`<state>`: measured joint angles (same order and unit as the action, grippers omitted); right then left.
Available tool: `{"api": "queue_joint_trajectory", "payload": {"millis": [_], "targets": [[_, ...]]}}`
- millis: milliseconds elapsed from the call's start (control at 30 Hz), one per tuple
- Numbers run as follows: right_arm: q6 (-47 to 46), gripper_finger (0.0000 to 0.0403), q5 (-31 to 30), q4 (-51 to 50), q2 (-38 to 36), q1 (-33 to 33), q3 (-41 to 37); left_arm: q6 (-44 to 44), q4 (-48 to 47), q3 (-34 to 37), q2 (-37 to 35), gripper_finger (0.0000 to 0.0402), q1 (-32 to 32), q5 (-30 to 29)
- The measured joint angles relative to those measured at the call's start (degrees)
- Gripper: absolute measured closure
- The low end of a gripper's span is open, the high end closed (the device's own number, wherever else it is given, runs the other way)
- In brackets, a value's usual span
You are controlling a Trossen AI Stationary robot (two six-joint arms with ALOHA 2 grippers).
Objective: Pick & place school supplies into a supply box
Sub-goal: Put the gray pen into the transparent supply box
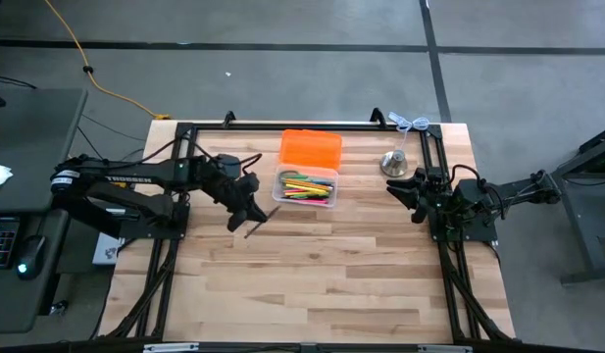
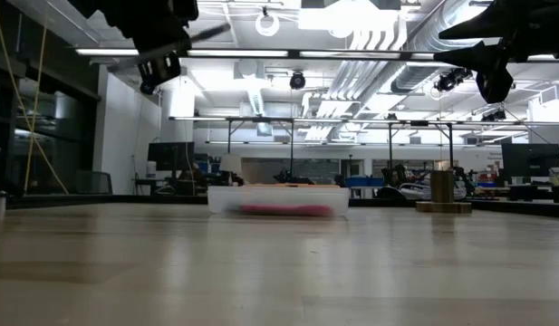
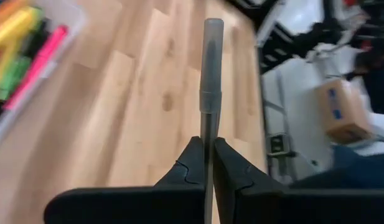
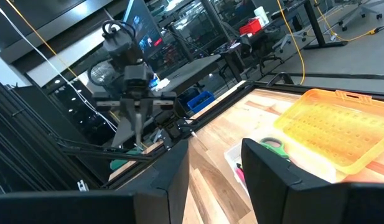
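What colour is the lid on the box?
Bright orange; the lid lies open behind the clear box. The high view shows it best.

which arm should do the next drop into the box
Left, most likely. Its pincer is shut on a pen beside the box, while the right pincer is open and empty.

We see the clear supply box (image 1: pixel 305 186) open on the bench, orange lid (image 1: pixel 310 149) flung back, coloured pens (image 1: pixel 304 184) inside; a dark capped pen (image 3: pixel 210 93) sits clamped in the left tool (image 3: pixel 208 163)
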<state>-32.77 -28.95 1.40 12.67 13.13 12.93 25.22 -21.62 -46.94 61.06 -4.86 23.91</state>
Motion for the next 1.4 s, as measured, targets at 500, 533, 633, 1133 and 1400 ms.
{"api": "queue_joint_trajectory", "payload": {"millis": [500,533,633,1133,1400], "targets": [[-0.5,0.0279,-0.1,-0.1,0.0,0.0,0.0,-16.4,-19.8,-15.5,11.8,0.0364,0.0,-15.6],[-0.5,0.0279,-0.1,-0.2,0.0,0.0,0.0,-17.9,-21.8,-17.3,13.6,0.0364,0.0,-16.5],[-0.4,0.0279,-0.1,-0.5,0.0,0.0,0.0,-22.1,-27.5,-23.5,19.1,0.0364,0.0,-19.5],[-0.2,0.0279,-0.6,-1.2,0.0,0.0,0.0,-38.7,-38.8,-44.3,40.9,0.0364,-7.7,-21.1],[3.7,0.0279,3.5,-1.2,-0.3,0.0,0.0,-43.7,-40.3,-48.1,46.9,0.0364,-11.8,-20.7]]}}
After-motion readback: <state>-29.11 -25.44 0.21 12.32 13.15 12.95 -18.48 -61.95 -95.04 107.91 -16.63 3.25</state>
